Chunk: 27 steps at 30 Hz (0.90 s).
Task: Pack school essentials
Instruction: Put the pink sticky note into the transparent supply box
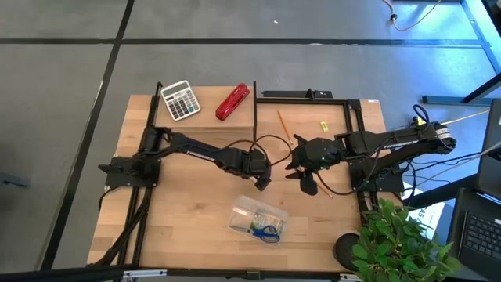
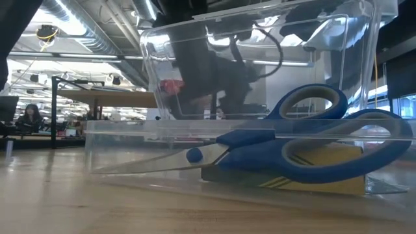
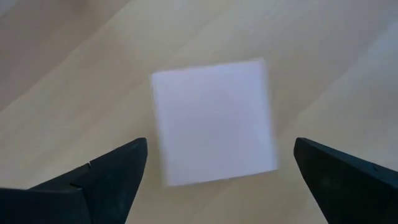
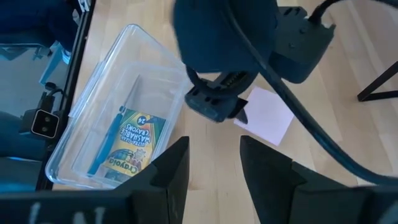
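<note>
A wooden bench (image 1: 188,227) seen from above. The left hand (image 1: 263,185) hovers wide open just above a pale pink sticky-note pad (image 3: 214,121) lying flat on the wood, one finger to each side, not touching it. The right hand (image 1: 308,185) waits nearby with its fingers partly apart and empty. Toward the front edge sits a clear plastic box (image 1: 257,218) holding blue-handled scissors (image 2: 286,143) and a crayon pack (image 4: 132,146). An orange pencil (image 1: 283,126) lies farther back.
</note>
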Tool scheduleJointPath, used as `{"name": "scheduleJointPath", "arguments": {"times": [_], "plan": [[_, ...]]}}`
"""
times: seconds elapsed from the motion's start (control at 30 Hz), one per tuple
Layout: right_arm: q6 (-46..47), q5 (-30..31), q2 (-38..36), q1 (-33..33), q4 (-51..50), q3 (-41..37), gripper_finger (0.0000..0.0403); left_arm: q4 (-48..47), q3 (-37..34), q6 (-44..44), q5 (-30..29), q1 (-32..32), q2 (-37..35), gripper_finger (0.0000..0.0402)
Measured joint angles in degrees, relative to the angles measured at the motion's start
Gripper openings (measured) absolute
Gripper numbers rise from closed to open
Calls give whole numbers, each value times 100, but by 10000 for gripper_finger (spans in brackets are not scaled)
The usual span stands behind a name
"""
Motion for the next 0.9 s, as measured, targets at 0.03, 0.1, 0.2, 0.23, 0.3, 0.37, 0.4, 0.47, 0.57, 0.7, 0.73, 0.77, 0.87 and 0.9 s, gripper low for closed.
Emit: {"name": "scheduleJointPath", "arguments": {"times": [0.03, 0.1, 0.2, 0.23, 0.3, 0.37, 0.4, 0.47, 0.57, 0.7, 0.73, 0.77, 0.87, 0.9], "plan": [[5, 0, 0, -1, 0, 0, 145, -34, -8, -2, -6, 7, 34, 400], [-3, -2, 2, 1, -2, 0, 145, 115, -1, -2, -1, 11, 126, 400], [5, 0, -2, -1, 4, 0, 145, 165, -2, -1, 40, 5, 188, 400], [5, 0, 0, -1, -6, 0, 145, 179, -1, 0, 58, 2, 199, 400], [-3, 0, -1, -1, 6, 0, 145, 173, -3, 18, 68, -8, 201, 400], [2, -2, 0, 1, -9, 0, 145, 219, -3, 90, 53, -6, 199, 400], [6, -2, 0, 1, -9, 0, 145, 215, -3, 94, 36, -6, 199, 400], [-2, 0, 0, -1, -3, 0, 145, 216, -3, 100, 28, -6, 199, 400], [5, 0, 0, -1, -2, 0, 145, 281, -1, 101, 52, -6, 296, 400], [-3, 0, 0, -1, -3, 0, 145, 402, -2, 109, 145, -13, 391, 400], [3, -2, 0, 1, -6, 0, 145, 389, -3, 109, 156, -15, 389, 400], [6, 0, 0, -1, -3, 0, 145, 399, -3, 107, 158, -27, 389, 400], [-3, -2, 0, 1, -7, 0, 145, 388, -3, 107, 127, -34, 389, 400], [0, 0, 0, -1, -5, 0, 145, 387, -3, 107, 122, -35, 389, 400]]}}
